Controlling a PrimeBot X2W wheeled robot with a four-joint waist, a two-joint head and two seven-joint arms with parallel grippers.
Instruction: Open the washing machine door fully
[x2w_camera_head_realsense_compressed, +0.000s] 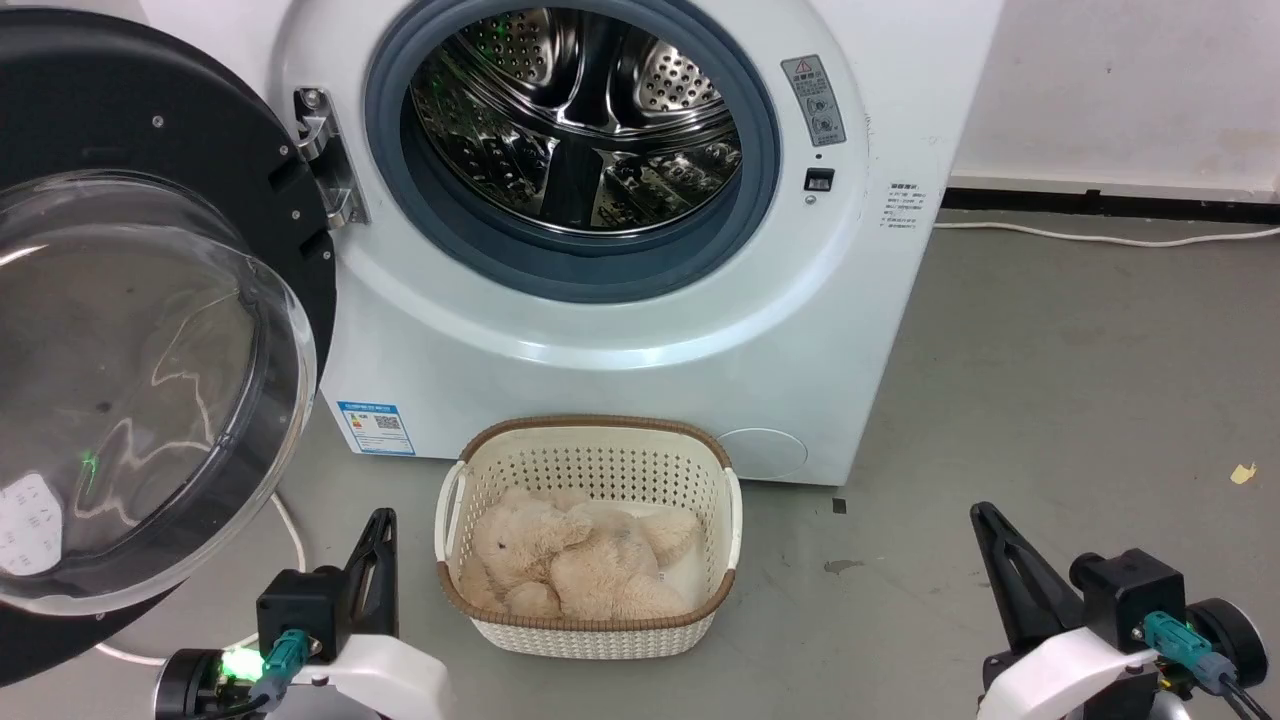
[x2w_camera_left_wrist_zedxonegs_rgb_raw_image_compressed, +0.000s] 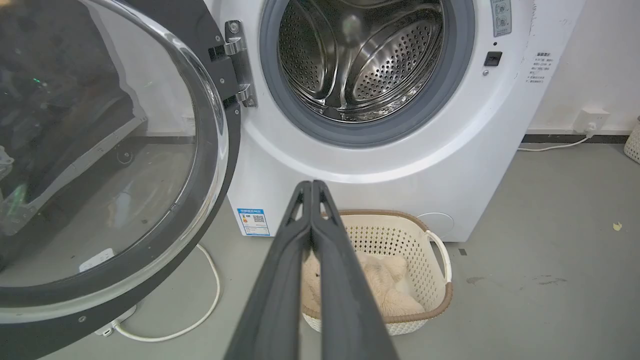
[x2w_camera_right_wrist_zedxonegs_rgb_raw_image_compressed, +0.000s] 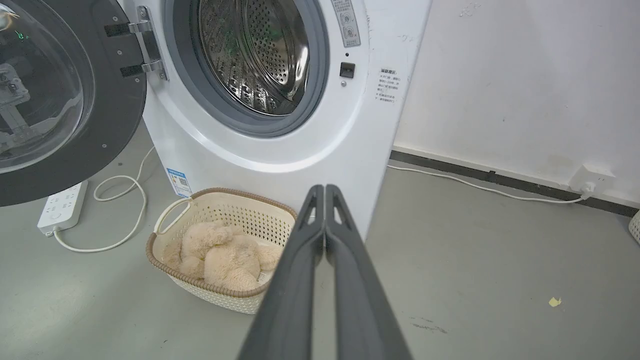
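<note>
The white washing machine (x2w_camera_head_realsense_compressed: 620, 340) stands ahead with its steel drum (x2w_camera_head_realsense_compressed: 575, 115) exposed. Its black-rimmed door (x2w_camera_head_realsense_compressed: 150, 330) with the bulging glass bowl hangs swung out to the left on its hinge (x2w_camera_head_realsense_compressed: 325, 155); it also appears as the door (x2w_camera_left_wrist_zedxonegs_rgb_raw_image_compressed: 100, 165) and the door (x2w_camera_right_wrist_zedxonegs_rgb_raw_image_compressed: 60, 100) in the wrist views. My left gripper (x2w_camera_head_realsense_compressed: 380, 520) sits low at the lower left, shut and empty, just right of the door's lower edge. My right gripper (x2w_camera_head_realsense_compressed: 985, 515) rests at the lower right, shut, far from the machine. The fingertips meet in both wrist views: left gripper (x2w_camera_left_wrist_zedxonegs_rgb_raw_image_compressed: 311, 184), right gripper (x2w_camera_right_wrist_zedxonegs_rgb_raw_image_compressed: 324, 187).
A cream basket (x2w_camera_head_realsense_compressed: 590, 430) holding a beige plush bear (x2w_camera_head_realsense_compressed: 575, 560) sits on the grey floor before the machine. A white power strip (x2w_camera_right_wrist_zedxonegs_rgb_raw_image_compressed: 62, 207) and cable (x2w_camera_right_wrist_zedxonegs_rgb_raw_image_compressed: 120, 200) lie under the door. A wall socket (x2w_camera_right_wrist_zedxonegs_rgb_raw_image_compressed: 590, 180) and cord run along the right wall.
</note>
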